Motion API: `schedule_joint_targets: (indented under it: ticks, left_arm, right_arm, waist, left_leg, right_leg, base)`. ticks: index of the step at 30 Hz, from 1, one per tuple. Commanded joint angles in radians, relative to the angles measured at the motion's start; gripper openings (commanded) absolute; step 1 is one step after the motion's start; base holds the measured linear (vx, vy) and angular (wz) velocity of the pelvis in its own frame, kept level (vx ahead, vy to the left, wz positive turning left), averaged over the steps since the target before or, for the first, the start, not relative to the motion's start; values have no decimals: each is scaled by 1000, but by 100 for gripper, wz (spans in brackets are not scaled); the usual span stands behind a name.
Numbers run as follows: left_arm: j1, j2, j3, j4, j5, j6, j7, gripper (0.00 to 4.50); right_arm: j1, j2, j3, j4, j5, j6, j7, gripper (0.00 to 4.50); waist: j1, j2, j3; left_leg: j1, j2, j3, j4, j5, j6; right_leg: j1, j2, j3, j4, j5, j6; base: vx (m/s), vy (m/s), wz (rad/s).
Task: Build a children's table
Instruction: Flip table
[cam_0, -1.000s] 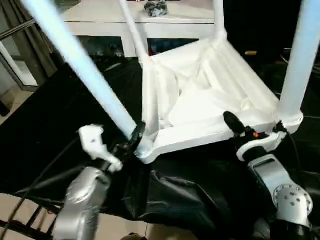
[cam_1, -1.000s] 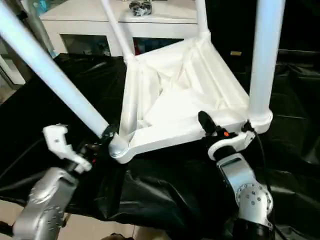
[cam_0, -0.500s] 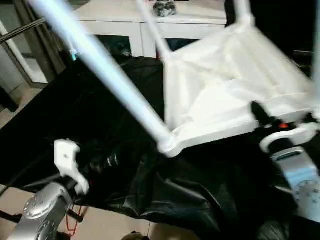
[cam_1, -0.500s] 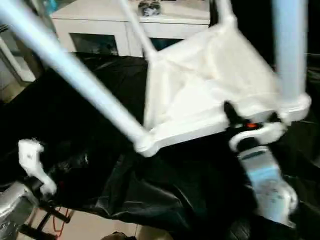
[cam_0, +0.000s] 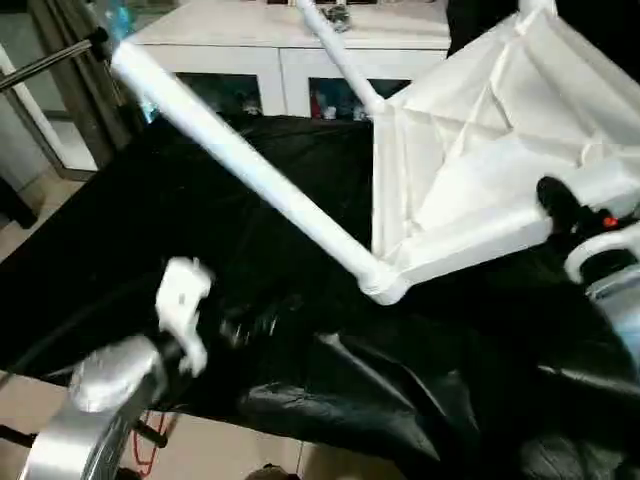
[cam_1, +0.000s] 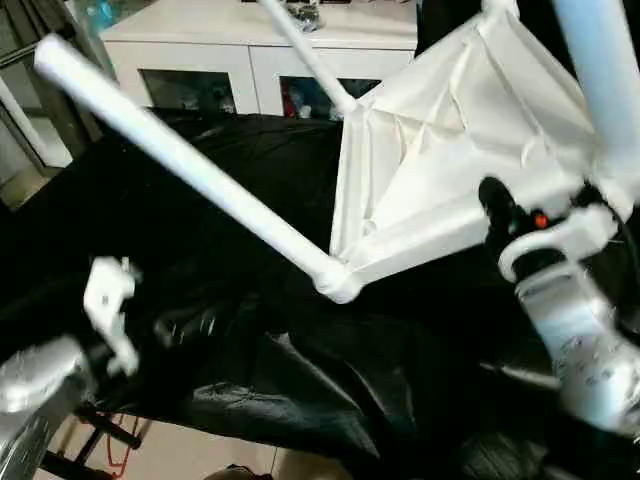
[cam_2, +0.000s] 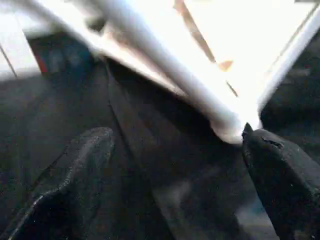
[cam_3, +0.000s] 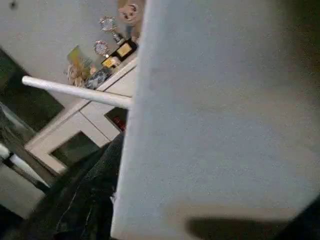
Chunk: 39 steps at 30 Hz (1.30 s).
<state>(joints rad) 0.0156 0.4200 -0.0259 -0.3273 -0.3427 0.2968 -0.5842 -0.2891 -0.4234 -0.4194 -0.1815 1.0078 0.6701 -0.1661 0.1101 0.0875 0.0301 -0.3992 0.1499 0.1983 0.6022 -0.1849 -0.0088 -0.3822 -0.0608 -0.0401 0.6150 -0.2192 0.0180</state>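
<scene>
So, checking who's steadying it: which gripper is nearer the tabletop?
Right. The right gripper is at the tabletop's near edge; the left gripper hangs open, apart, over the black cloth.

Motion blur, wrist-view glare, dark cloth

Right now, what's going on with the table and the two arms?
The white table, legs already fitted, is tipped up on the black cloth, resting on one corner socket. The right end effector grips the tabletop's near edge beside a leg and holds it tilted. The left end effector is open and off the table, hanging over the cloth short of that corner. A white cabinet stands behind.
</scene>
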Motion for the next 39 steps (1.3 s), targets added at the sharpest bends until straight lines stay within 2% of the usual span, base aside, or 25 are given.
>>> schedule_joint_targets:
  ticks: [1, 3, 7, 8, 11, 13, 15, 19, 22, 23, 25, 26, 27, 28, 29, 30, 31, 32, 33, 34, 35, 36, 37, 38, 39]
  left_arm:
    - [-23, 4, -1, -32, 8, -3, 9, 450]
    - [-37, 2, 3, -51, -3, 4, 10, 450]
    - [-89, 13, 3, -116, -26, 59, 7, 450]
    - [-95, 9, 4, -119, -25, 57, 13, 450]
    - [-110, 0, 2, -124, -8, 48, 33, 450]
    - [-143, -11, -4, -126, 11, 54, 60, 450]
    - [-162, 0, -19, -129, 36, 51, 53, 450]
    - [-174, 2, -27, -129, 18, 82, 42, 450]
    - [-191, 3, -45, -114, 20, 104, 39, 450]
    - [-195, 4, -51, -112, 20, 114, 39, 450]
    - [-216, 13, -74, -101, 21, 135, 18, 450]
    - [-223, 16, -82, -96, 20, 137, 6, 450]
    - [-241, 20, -100, -85, 35, 120, -11, 450]
    - [-267, 26, -125, -64, 61, 88, -35, 450]
    - [-286, 31, -142, -50, 81, 67, -50, 450]
    - [-311, 33, -159, -32, 101, 50, -61, 450]
    - [-325, 33, -167, -22, 110, 43, -66, 450]
    - [-353, 38, -183, 0, 152, 13, -59, 450]
    - [-369, 39, -190, 11, 169, -6, -56, 450]
    - [-370, 39, -190, 11, 170, -7, -56, 450]
    - [-401, 38, -199, 26, 194, -39, -53, 450]
    - [-401, 38, -199, 26, 194, -39, -53, 450]
    - [-413, 38, -205, 30, 202, -54, -57, 450]
    - [-427, 36, -213, 36, 216, -79, -60, 450]
    - [-446, 31, -222, 43, 232, -110, -63, 450]
  right_arm:
    - [15, -62, 47, -21, -123, 55, -9, 197]
    - [9, -73, 44, -18, -119, 64, -9, 197]
    - [-6, -155, 66, -18, -168, 108, -13, 197]
    - [-8, -164, 70, -20, -173, 116, -18, 197]
    - [-9, -188, 88, -27, -194, 134, -28, 197]
    - [-16, -224, 118, -38, -221, 173, -48, 197]
    - [-25, -248, 139, -51, -239, 203, -63, 197]
    - [-38, -286, 164, -67, -239, 256, -63, 197]
    - [-50, -317, 186, -75, -252, 304, -68, 197]
    - [-53, -322, 191, -77, -254, 315, -64, 197]
    - [-64, -337, 212, -77, -265, 340, -56, 197]
    - [-68, -341, 219, -78, -273, 349, -55, 197]
    - [-76, -348, 236, -78, -284, 355, -47, 197]
    - [-87, -353, 260, -80, -298, 352, -34, 197]
    - [-95, -356, 276, -81, -306, 348, -25, 197]
    - [-109, -358, 298, -81, -317, 342, -12, 197]
    - [-117, -359, 311, -80, -324, 338, -4, 197]
    - [-132, -360, 335, -80, -340, 336, 7, 197]
    - [-140, -359, 347, -81, -348, 336, 10, 197]
    - [-140, -359, 348, -81, -348, 337, 10, 253]
    - [-152, -352, 374, -91, -361, 333, 14, 267]
    - [-152, -352, 374, -91, -361, 333, 14, 267]
    - [-155, -344, 382, -96, -367, 331, 16, 273]
    - [-156, -334, 391, -101, -380, 322, 23, 287]
    - [-153, -322, 403, -106, -397, 292, 35, 309]
  waist:
    - [-5, -25, -50]
    - [-4, -26, -47]
    - [-3, -26, -48]
    - [-4, -29, -43]
    - [-7, -28, -35]
    - [-10, -29, -36]
    - [-12, -29, -37]
    - [-16, -30, -38]
    - [-17, -39, -39]
    - [-18, -45, -38]
    - [-17, -45, -37]
    - [-18, -42, -36]
    - [-22, -54, -35]
    - [-19, -51, -35]
    - [-20, -50, -34]
    - [-22, -50, -34]
    - [-25, -60, -34]
    - [-28, -60, -33]
    - [-34, -66, -33]
    - [-35, -65, -33]
    - [-37, -64, -34]
    - [-38, -64, -34]
    - [-40, -69, -34]
    - [-41, -66, -34]
    - [-45, -72, -36]
  left_leg:
    - [32, 70, -39, -72, -165, -24]
    - [31, 68, -40, -72, -177, -22]
    - [41, 70, -40, -72, -208, -33]
    - [41, 69, -40, -74, -228, -35]
    - [54, 68, -42, -76, -310, -60]
    - [60, 68, -46, -79, -343, -76]
    - [57, 69, -48, -82, -342, -85]
    - [57, 68, -50, -83, -359, -91]
    - [62, 68, -52, -84, -381, -99]
    - [61, 67, -51, -83, -381, -99]
    - [61, 67, -52, -84, -384, -98]
    - [65, 67, -52, -84, -401, -106]
    - [64, 67, -52, -85, -416, -112]
    - [65, 68, -55, -86, -419, -114]
    - [69, 69, -56, -87, -436, -120]
    - [66, 68, -58, -88, -440, -124]
    - [62, 70, -59, -91, -440, -125]
    - [64, 70, -59, -90, -448, -126]
    - [63, 70, -59, -89, -448, -126]
    - [61, 70, -61, -89, -444, -124]
    - [56, 70, -60, -90, -431, -120]
    - [57, 71, -59, -90, -428, -119]
    - [57, 70, -58, -90, -418, -118]
    - [55, 71, -59, -89, -418, -116]
    - [50, 72, -59, -89, -403, -114]
  right_leg:
    - [22, -79, 42, -79, -181, -80]
    - [22, -81, 42, -83, -229, -80]
    - [17, -78, 41, -86, -265, -81]
    - [15, -78, 42, -91, -293, -80]
    - [8, -81, 44, -106, -426, -63]
    - [8, -80, 44, -107, -456, -51]
    - [10, -80, 44, -105, -433, -41]
    - [8, -81, 45, -107, -432, -34]
    - [5, -78, 45, -106, -426, -35]
    - [7, -78, 46, -107, -424, -35]
    - [4, -80, 47, -108, -435, -35]
    - [1, -79, 46, -111, -450, -32]
    - [1, -78, 46, -113, -457, -31]
    - [1, -80, 46, -112, -462, -30]
    - [-4, -80, 46, -115, -474, -22]
    - [0, -81, 46, -113, -470, -24]
    - [4, -83, 45, -110, -467, -25]
    - [1, -84, 46, -112, -466, -30]
    - [2, -86, 47, -111, -462, -37]
    - [4, -87, 46, -109, -459, -41]
    - [8, -88, 47, -109, -445, -46]
    - [7, -87, 47, -110, -441, -47]
    - [9, -86, 47, -106, -422, -58]
    - [9, -89, 48, -107, -417, -68]
    - [15, -88, 47, -103, -386, -81]
  base:
    - [0, 0, 0]
    - [0, 0, 0]
    - [0, 0, 0]
    - [0, 0, 0]
    - [0, 0, 0]
    - [0, 0, 0]
    - [0, 0, 0]
    - [0, 0, 0]
    - [0, 0, 0]
    - [0, 0, 0]
    - [0, 0, 0]
    - [0, 0, 0]
    - [0, 0, 0]
    - [0, 0, 0]
    - [0, 0, 0]
    - [0, 0, 0]
    - [0, 0, 0]
    - [0, 0, 0]
    - [0, 0, 0]
    - [0, 0, 0]
    - [0, 0, 0]
    - [0, 0, 0]
    - [0, 0, 0]
    - [0, 0, 0]
    - [0, 0, 0]
